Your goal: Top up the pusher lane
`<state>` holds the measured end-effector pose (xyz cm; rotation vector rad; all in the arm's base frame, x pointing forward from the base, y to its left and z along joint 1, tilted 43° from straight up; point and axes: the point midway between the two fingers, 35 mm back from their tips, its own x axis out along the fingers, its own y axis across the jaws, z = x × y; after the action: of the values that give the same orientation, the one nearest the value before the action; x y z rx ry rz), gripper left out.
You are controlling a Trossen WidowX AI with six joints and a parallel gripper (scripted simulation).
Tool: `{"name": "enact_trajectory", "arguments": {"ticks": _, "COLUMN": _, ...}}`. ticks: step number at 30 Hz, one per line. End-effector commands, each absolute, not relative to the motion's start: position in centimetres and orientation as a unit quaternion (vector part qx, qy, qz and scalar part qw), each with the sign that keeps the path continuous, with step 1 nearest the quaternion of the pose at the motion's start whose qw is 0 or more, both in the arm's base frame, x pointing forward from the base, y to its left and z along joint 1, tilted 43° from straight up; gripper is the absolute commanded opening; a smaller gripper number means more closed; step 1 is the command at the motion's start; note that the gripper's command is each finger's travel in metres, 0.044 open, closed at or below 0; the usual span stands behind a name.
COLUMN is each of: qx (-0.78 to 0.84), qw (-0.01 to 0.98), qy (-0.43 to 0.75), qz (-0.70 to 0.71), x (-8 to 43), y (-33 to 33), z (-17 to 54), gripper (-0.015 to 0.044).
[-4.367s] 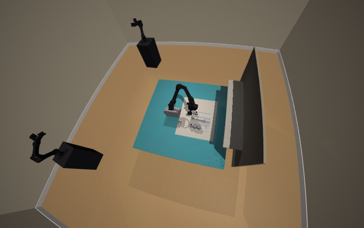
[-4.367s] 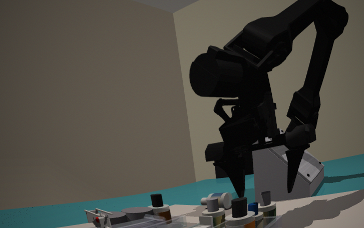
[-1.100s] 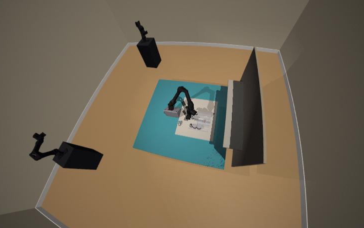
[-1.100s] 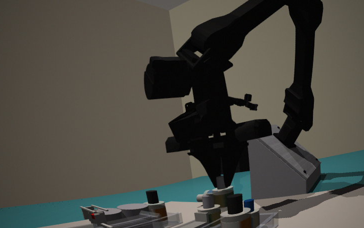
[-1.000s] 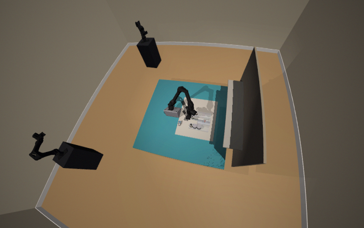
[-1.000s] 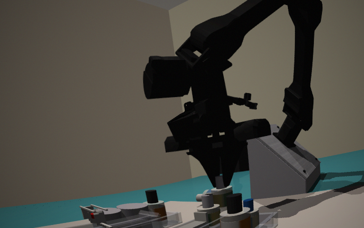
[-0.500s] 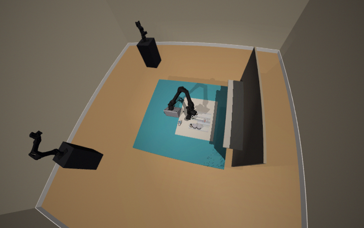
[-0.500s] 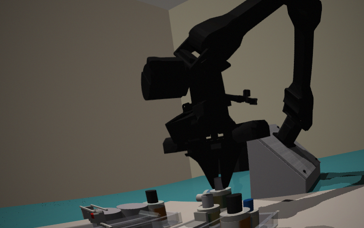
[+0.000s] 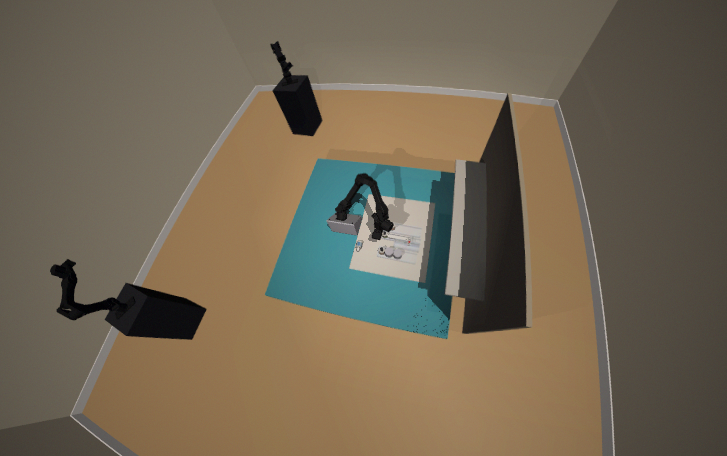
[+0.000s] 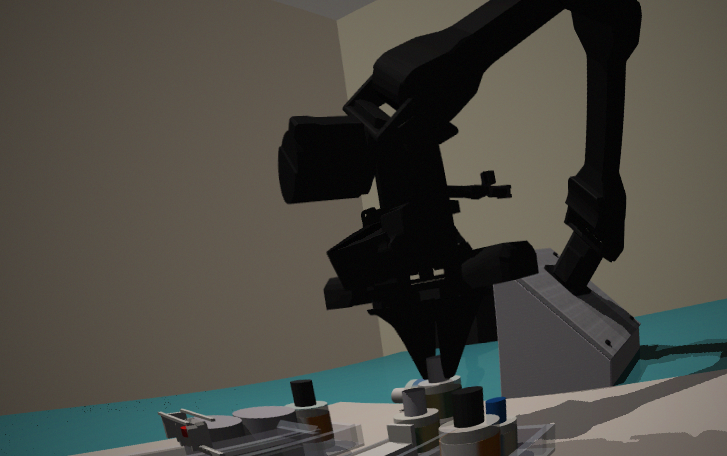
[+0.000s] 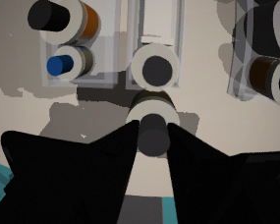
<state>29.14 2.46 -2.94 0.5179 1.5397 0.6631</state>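
Though its base is hidden, the gripper (image 9: 378, 234) (image 10: 439, 376) (image 11: 153, 128) pinches the grey-capped jar (image 10: 438, 390) (image 11: 153, 114).

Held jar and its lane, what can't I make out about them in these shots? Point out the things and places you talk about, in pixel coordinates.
- Held jar's (image 10: 438, 385) (image 11: 152, 112) base: in the exterior view, nearer jars cover it; in the wrist view, its own top does.
- Lane floor under the lane jar (image 10: 415, 419) (image 11: 155, 66): wrist view, hidden by that jar.
- Rear end of the lane: wrist view, cut off by the top edge.
- Jar labels: top view, too small.
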Motion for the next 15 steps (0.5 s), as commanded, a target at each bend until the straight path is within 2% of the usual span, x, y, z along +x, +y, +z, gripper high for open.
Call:
{"name": "enact_trajectory", "arguments": {"ticks": 1, "qx": 0.226, "qw": 0.645, "qy": 0.669, "qz": 0.291, "x": 29.82, "y": 2.39, "z": -2.79, "gripper": 0.0000}}
{"name": "enact_trajectory", "arguments": {"ticks": 15, "qx": 0.226, "qw": 0.645, "qy": 0.669, "qz": 0.291, "x": 30.35, "y": 2.43, "z": -2.78, "gripper": 0.0000}}
